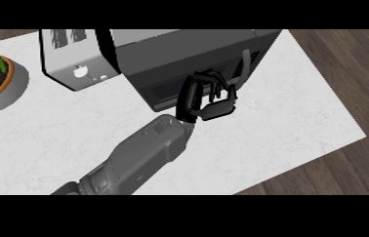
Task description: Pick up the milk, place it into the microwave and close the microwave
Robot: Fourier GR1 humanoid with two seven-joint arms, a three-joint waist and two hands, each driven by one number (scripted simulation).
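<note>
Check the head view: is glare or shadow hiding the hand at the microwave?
Head view: no glare, and the light on the counter is flat and even. The black hand lies against the microwave's dark front, so its outline merges there. Nothing looks blurred. The view is tilted, so the counter edges run slanted.

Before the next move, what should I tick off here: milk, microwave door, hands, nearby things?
1. Milk located: cannot tell; no carton shows on the counter, and it may be inside.
2. Microwave door shut: ok, it looks flush with the body.
3. Left hand free of the door: not ok, it is against the door front beside the handle.
4. Right hand's position: cannot tell, it is out of view.
5. Toaster and potted plant apart from the arm: ok.
</note>
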